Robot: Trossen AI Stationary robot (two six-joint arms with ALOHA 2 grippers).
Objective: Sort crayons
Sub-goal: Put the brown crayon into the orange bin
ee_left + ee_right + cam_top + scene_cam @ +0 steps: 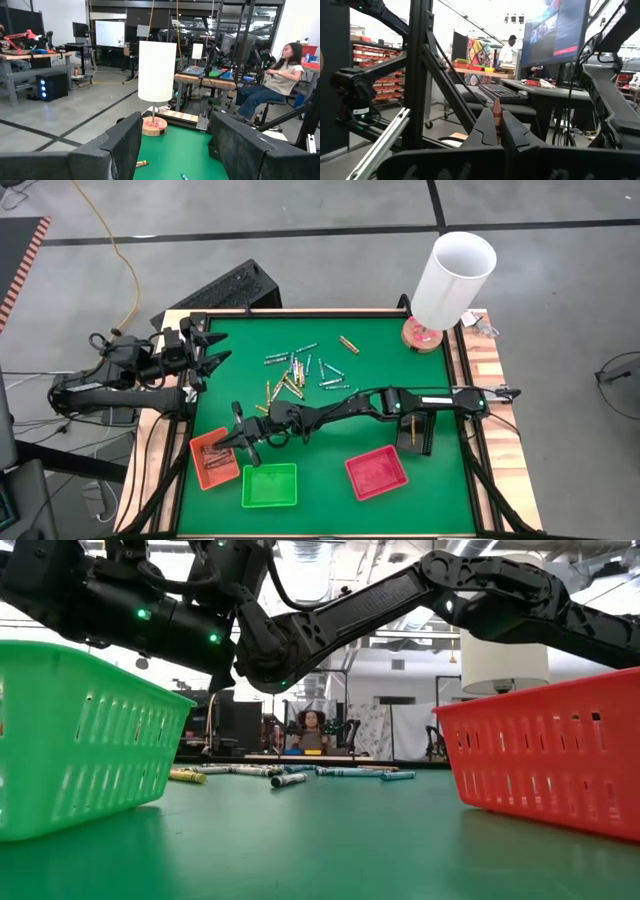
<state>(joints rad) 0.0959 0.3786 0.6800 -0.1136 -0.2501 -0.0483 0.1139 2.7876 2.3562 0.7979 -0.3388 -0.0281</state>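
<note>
the right pincer (243, 438) grips 1 reddish-brown crayon (496, 113) upright above the orange tray (214, 459) at lower left, probably to drop it there. other crayons (296, 369) lie at upper centre of the bench (380, 380). the left pincer (212, 350) waits open at left.

A robotics lab: monitors (110, 33), workbenches (210, 80), shelving (380, 80), a seated person (272, 85).

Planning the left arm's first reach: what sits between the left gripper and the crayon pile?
In the high view only bare green mat lies between the left gripper, open at the table's left edge, and the crayon pile.
</note>
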